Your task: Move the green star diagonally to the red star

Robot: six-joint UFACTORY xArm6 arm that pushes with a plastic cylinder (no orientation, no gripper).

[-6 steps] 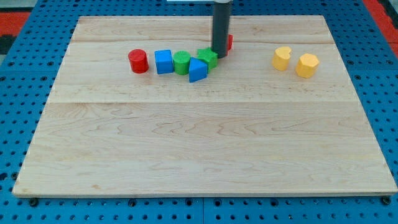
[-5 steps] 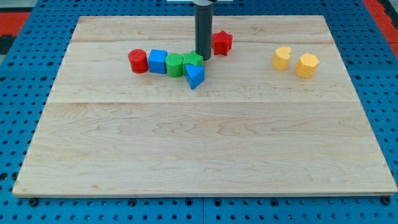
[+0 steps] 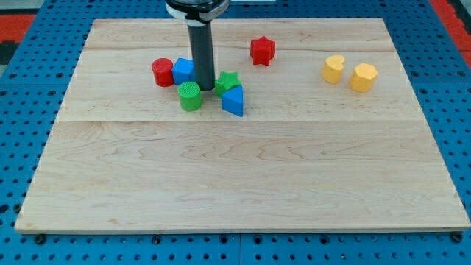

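Observation:
The green star (image 3: 228,80) lies on the wooden board (image 3: 243,169) in the upper middle, touching the blue triangular block (image 3: 233,101) just below it. The red star (image 3: 262,50) lies up and to the right of it, apart. My tip (image 3: 205,89) stands just left of the green star, between it and the green cylinder (image 3: 190,96). The rod partly hides the blue cube (image 3: 183,71).
A red cylinder (image 3: 163,72) touches the blue cube's left side. Two yellow blocks (image 3: 333,68) (image 3: 363,76) sit at the right of the board. Blue pegboard surrounds the board.
My tip moved left, from between the stars to the green star's left. The row of blocks was shoved left; the green cylinder slid down out of it. The red star is uncovered.

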